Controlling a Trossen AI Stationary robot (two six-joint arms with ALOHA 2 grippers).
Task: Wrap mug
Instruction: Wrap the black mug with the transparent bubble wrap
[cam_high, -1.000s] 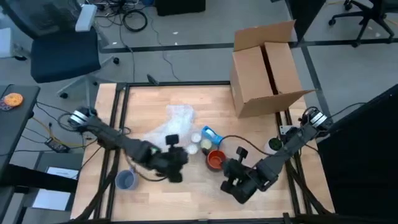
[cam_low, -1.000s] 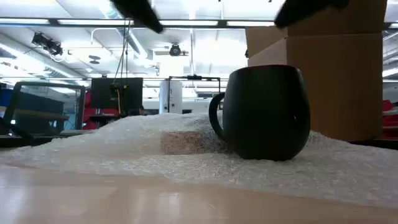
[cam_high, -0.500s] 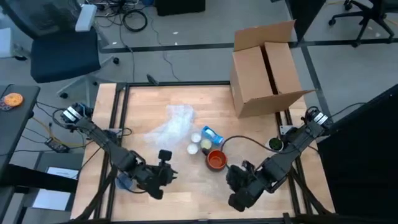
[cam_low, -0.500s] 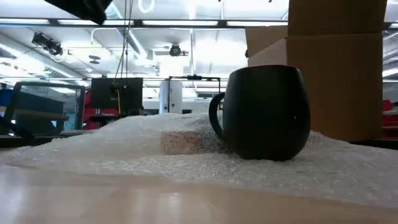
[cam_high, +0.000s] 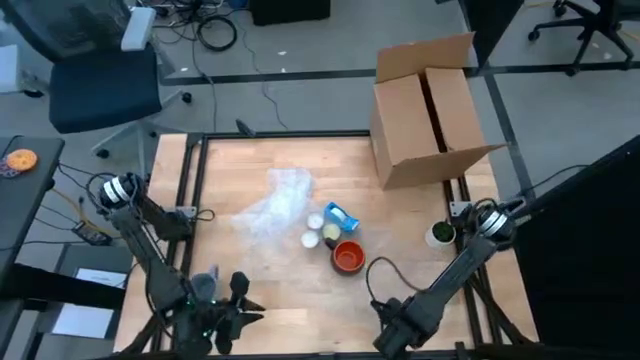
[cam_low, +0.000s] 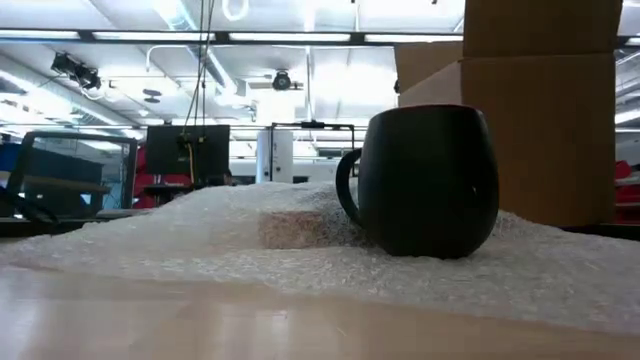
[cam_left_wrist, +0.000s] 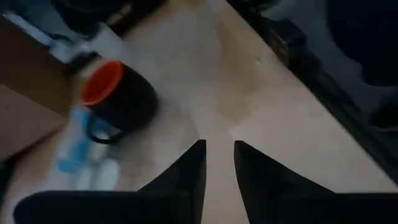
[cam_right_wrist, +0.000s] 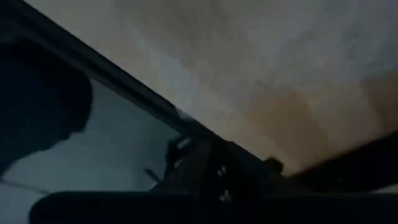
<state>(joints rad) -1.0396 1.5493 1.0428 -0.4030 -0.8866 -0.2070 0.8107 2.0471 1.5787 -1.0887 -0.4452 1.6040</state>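
sitting unwrapped beside the bubble wrap (cam_high: 278, 205), the mug (cam_high: 347, 257) lies nearer the right pincer (cam_high: 392, 335); left pincer (cam_high: 232, 312) narrowly spread, right's state unclear.

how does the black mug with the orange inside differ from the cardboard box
The black mug with the orange inside is far smaller than the tan cardboard box. The mug is round and dark outside with a handle; the box is plain, flat-sided and has its flaps spread. The mug stands near the middle front of the wooden table, the box at the back right corner. Both are open and on the table.
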